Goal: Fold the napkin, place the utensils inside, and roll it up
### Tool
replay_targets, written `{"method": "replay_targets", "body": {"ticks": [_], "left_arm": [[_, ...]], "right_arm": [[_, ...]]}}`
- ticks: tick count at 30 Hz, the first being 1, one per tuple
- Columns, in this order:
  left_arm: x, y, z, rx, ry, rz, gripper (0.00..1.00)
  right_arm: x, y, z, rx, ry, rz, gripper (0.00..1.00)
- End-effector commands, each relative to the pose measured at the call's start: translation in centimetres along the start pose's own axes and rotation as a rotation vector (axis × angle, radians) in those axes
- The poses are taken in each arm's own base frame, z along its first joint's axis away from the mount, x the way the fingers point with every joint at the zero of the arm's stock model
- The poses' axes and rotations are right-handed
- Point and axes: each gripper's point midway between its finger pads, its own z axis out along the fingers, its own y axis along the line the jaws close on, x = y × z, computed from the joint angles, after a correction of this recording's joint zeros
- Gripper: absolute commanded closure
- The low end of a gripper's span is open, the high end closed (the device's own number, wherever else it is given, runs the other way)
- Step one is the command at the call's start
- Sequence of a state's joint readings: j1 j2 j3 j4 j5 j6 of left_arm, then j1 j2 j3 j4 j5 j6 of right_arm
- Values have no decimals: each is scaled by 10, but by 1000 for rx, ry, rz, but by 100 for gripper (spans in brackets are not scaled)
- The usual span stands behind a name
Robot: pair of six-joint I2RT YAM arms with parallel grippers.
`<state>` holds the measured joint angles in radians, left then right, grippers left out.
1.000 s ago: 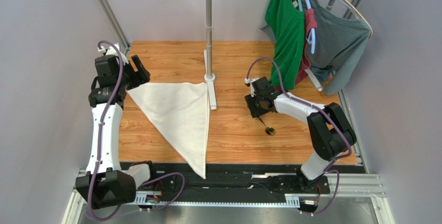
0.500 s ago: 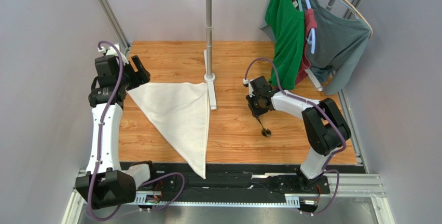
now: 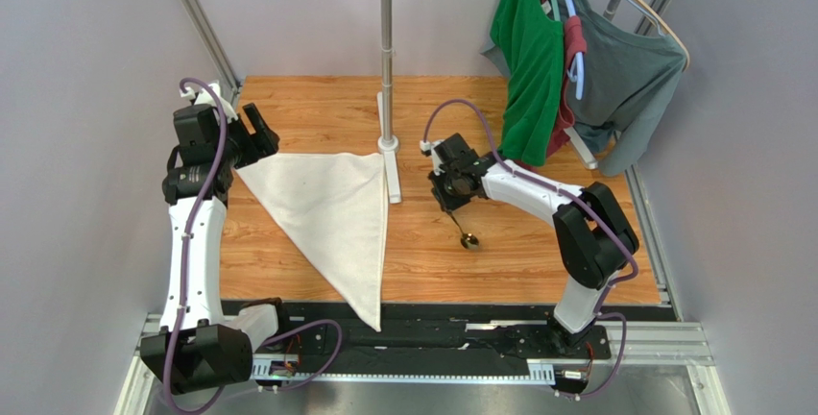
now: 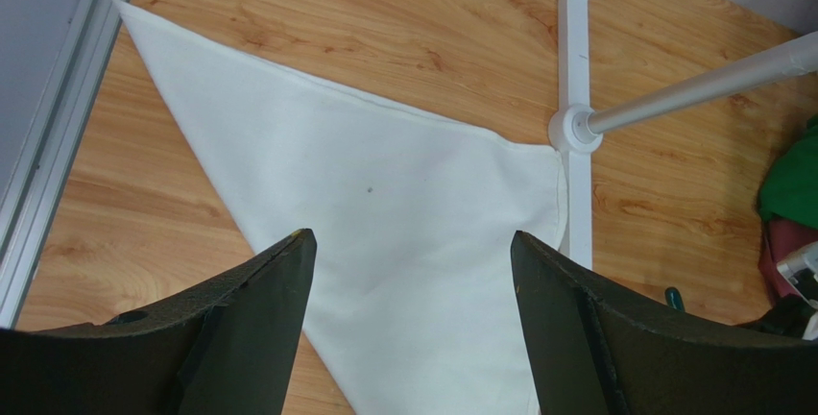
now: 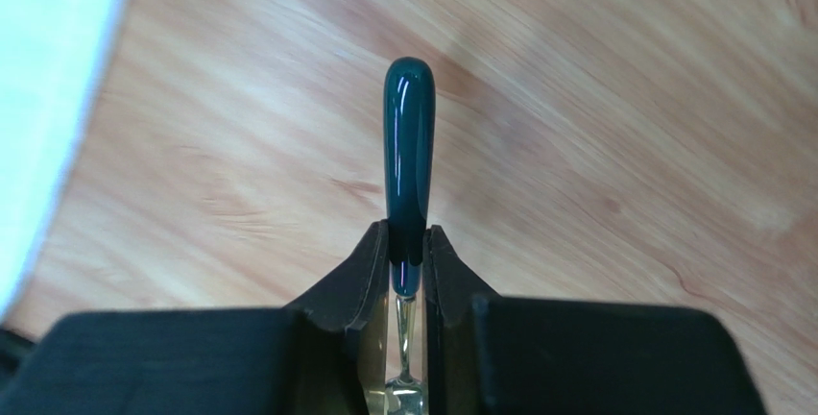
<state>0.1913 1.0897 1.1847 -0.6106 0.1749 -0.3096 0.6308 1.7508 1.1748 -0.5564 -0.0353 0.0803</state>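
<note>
Fingertips (image 5: 370, 266) of the right gripper (image 3: 451, 196) pinch the spoon (image 5: 408, 136) by its dark handle; the left gripper (image 4: 411, 237) holds its fingers spread wide, with nothing between them.

The spoon is held roughly level over the wooden table (image 3: 538, 271), near the white pole stand (image 3: 387, 69); whether the bowl touches the wood cannot be told. The napkin (image 3: 326, 208) lies flat as a folded triangle, its right edge beside the stand's foot, apart from the spoon.
</note>
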Motion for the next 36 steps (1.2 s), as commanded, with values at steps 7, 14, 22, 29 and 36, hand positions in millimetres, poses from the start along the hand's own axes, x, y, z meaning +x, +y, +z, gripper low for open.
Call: {"method": "replay_targets", "body": {"ticks": [7,14,22,29,36], "left_arm": [[-8,22,-30,-152,-102,-50,17],[-15,35,-45,-235,-171,-71,16],[-6,22,-35,-149,-138,-99,16],[-2,18,-32,-122,-122,-104,16],[0,14,-29,-99,-108,-107,16]], "right_arm": [[-132,188,-12,-351,-209,-104,100],[-159,280,26,-474,-216,-102,100],[-172,322,46,-540,-301,-79,100],[-187,335,51,-563,-357,-26,100],[-191,343,72,-578,-388,-45,100]]}}
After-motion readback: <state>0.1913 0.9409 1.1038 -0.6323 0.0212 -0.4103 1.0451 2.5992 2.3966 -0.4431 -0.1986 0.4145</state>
